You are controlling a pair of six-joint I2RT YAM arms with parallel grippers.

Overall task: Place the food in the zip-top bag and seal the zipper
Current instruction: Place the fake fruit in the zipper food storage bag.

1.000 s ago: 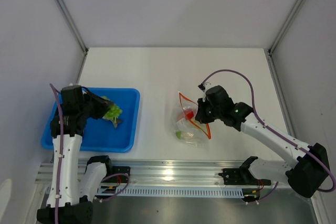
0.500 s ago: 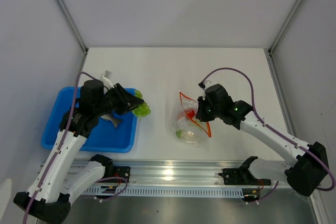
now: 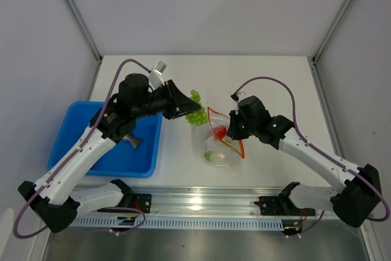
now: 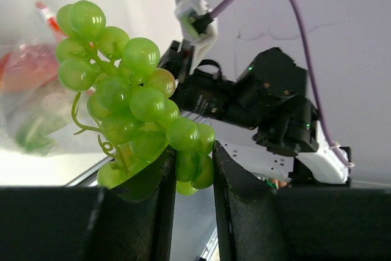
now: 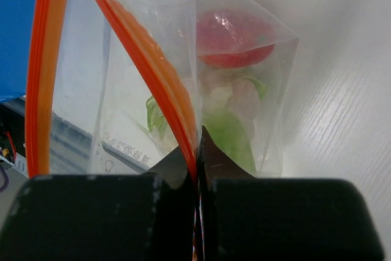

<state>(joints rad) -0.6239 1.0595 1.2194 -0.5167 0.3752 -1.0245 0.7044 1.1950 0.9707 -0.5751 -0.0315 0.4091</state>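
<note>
Clear zip-top bag [image 3: 219,151] on mid worktop [image 3: 269,84], red-orange zipper [image 5: 143,71] running far-left to near-right, right fingers [image 5: 177,166] pinched tight on that strip, left arm [image 3: 82,156] reaching rightward over blue tray [image 3: 149,157], left fingers [image 4: 235,181] gripping green grapes [image 4: 131,105] beside bag's mouth.

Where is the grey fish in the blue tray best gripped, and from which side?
Probably across the narrow body of the grey fish, coming straight down from above. It seems to lie flat on the floor of the blue tray, clear of the walls. Finer shape is too small to tell.
</note>
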